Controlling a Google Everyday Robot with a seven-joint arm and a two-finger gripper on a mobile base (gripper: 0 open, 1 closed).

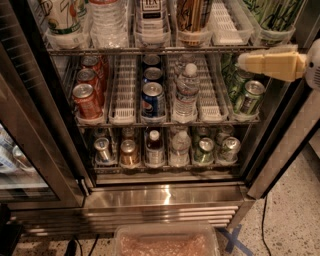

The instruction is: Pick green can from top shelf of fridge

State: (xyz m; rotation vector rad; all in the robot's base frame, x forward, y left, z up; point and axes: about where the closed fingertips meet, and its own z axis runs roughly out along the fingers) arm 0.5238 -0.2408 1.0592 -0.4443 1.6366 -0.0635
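The fridge (165, 196) stands open in front of me, its racks full of drinks. The top shelf (165, 50) runs along the upper edge of the camera view, with tall cans and water bottles in plastic lane trays. The green can (274, 14), bright green with black and white streaks, stands in the far-right lane; its top is cut off by the frame. My gripper (245, 62), cream-coloured, reaches in from the right edge and points left. It sits just below the green can, in front of the shelf's right end, and touches nothing.
The middle rack holds red cans (86, 99), blue cans (153, 98), a water bottle (187, 91) and smaller green cans (249, 96). The lower rack holds mixed cans and bottles. The glass door (30, 150) at left is shut. A pink-filled plastic bin (167, 241) sits on the floor.
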